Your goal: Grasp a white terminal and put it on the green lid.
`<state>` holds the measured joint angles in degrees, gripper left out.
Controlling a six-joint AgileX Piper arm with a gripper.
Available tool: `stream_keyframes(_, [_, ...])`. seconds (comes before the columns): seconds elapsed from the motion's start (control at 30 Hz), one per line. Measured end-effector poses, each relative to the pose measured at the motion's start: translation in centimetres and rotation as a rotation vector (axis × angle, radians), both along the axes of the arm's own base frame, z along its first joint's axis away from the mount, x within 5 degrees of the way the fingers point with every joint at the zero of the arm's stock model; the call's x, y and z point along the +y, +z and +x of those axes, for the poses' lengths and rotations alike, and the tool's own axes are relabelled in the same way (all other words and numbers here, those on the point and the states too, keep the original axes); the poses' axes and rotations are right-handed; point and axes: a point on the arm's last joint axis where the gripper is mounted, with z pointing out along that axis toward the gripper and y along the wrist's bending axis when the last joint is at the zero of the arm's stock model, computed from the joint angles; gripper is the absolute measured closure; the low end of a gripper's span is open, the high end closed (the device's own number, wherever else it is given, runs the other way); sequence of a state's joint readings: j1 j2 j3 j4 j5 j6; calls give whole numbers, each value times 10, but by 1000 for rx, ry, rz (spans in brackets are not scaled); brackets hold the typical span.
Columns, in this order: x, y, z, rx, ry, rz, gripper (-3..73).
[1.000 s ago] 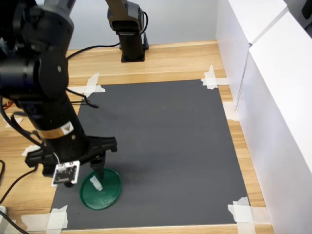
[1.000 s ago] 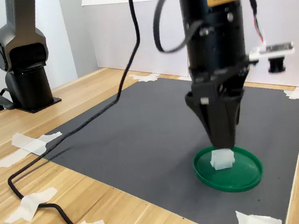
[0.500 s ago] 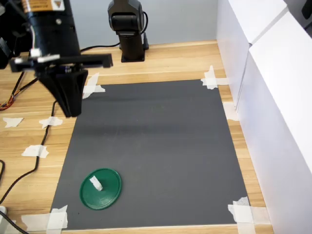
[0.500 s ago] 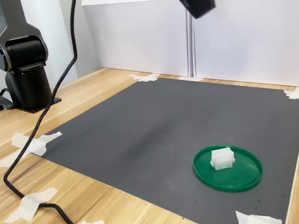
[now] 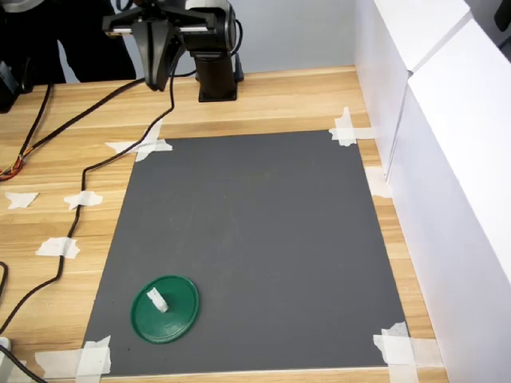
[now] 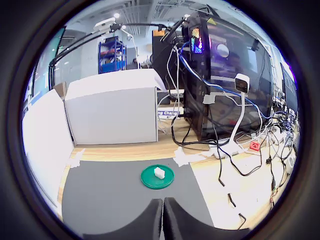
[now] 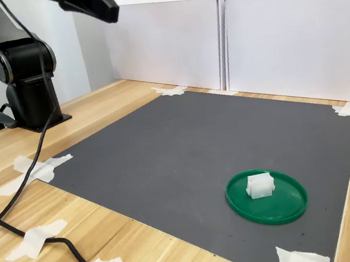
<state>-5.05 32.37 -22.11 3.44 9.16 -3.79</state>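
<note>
Resting on green lid (image 5: 164,309), lower left: white terminal (image 5: 156,300). Gripper (image 5: 157,80) upper left, fingers together, empty. Risk: trailing cable snagging, knocking terminal off.

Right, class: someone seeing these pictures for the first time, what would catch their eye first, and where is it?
The flat round dark green plastic lid stands out, near a front corner of the dark grey mat, with the tiny white plastic terminal resting on it. The black end effector hangs closed and empty, high above the wooden table near the arm's base, far from the lid.
</note>
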Motion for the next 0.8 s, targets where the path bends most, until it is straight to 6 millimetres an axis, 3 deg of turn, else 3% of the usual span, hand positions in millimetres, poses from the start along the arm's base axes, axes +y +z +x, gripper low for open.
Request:
stream_keyframes(0.13, [3,-18,-33,-98,0,-10,711])
stream_keyframes(0.33, [5,-42,-58,-154,3,-40,711])
stream_keyframes(0.8, [6,-67,-66,-148,5,-48,711])
